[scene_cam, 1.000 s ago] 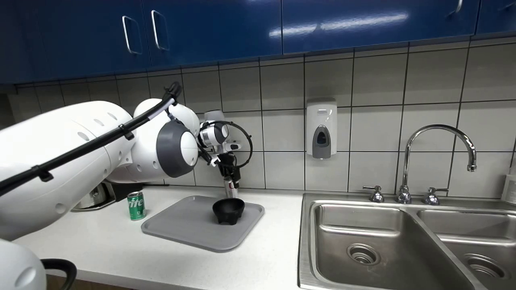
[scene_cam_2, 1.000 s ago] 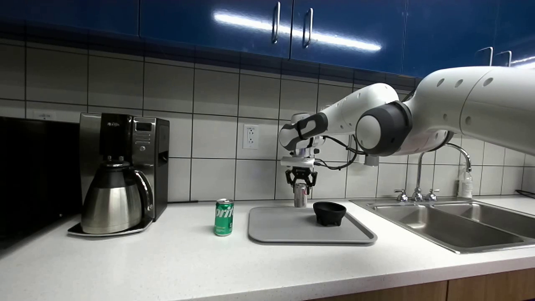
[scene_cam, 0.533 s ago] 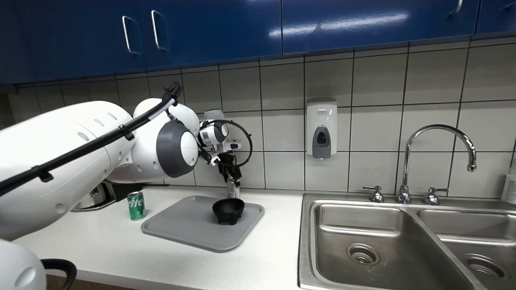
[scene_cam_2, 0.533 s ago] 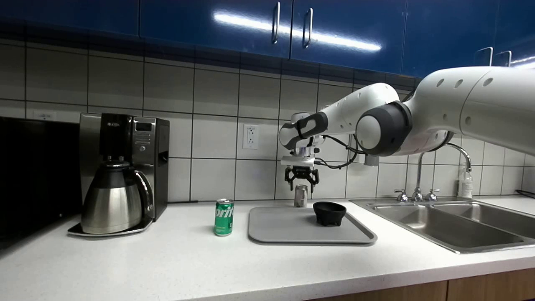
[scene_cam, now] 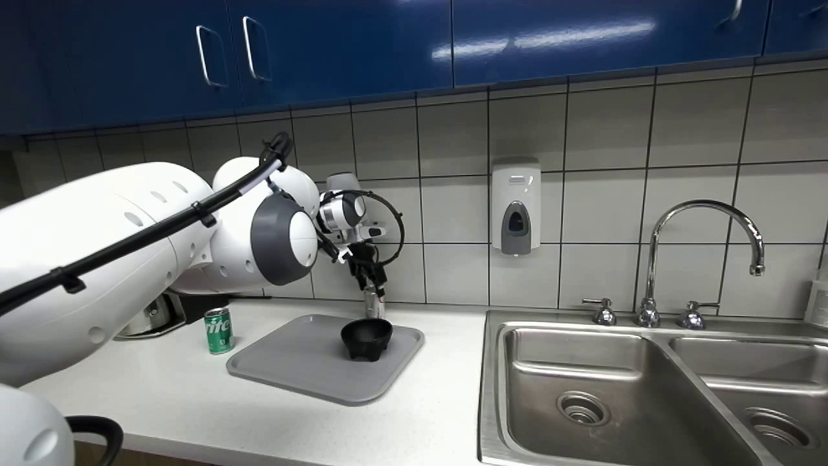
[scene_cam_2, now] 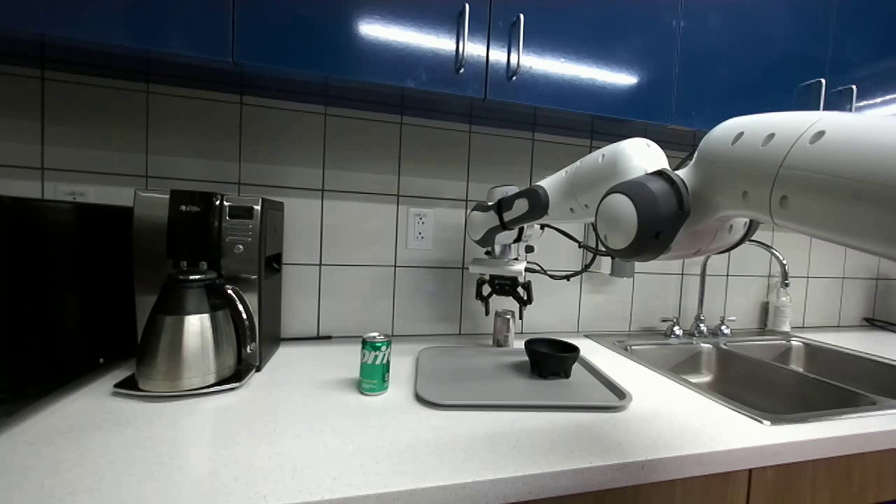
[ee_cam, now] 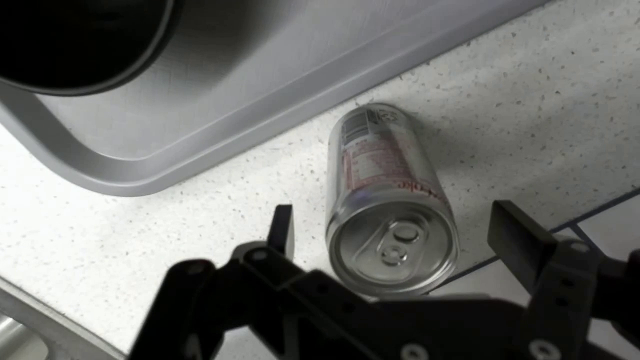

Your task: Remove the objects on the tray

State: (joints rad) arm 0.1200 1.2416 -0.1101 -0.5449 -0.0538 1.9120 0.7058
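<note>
The flat grey tray [scene_cam_2: 476, 381] lies on the counter and carries only the small black bowl [scene_cam_2: 551, 358], upright near one end. Standing off the tray on the counter is a green can [scene_cam_2: 374, 365]. A silver can with red print [ee_cam: 385, 160] stands upright behind the tray, beside its rim and close to the tiled wall. My gripper [scene_cam_2: 504, 313] is over this silver can with its jaws spread. In the wrist view its fingers [ee_cam: 520, 235] stand on both sides of the can's top, with a gap on each side, touching nothing.
A coffee maker with a steel carafe [scene_cam_2: 189, 336] stands on the counter. The steel sink [scene_cam: 582, 369] with its curved faucet [scene_cam: 705, 204] sits past the bowl's end of the tray. A soap dispenser [scene_cam: 516, 207] hangs on the tiled wall, and blue cabinets [scene_cam: 349, 45] are overhead.
My gripper was shut around the silver can a second ago. It has opened and risen slightly, leaving the can standing on the counter. The bowl, tray and green can have not moved.
</note>
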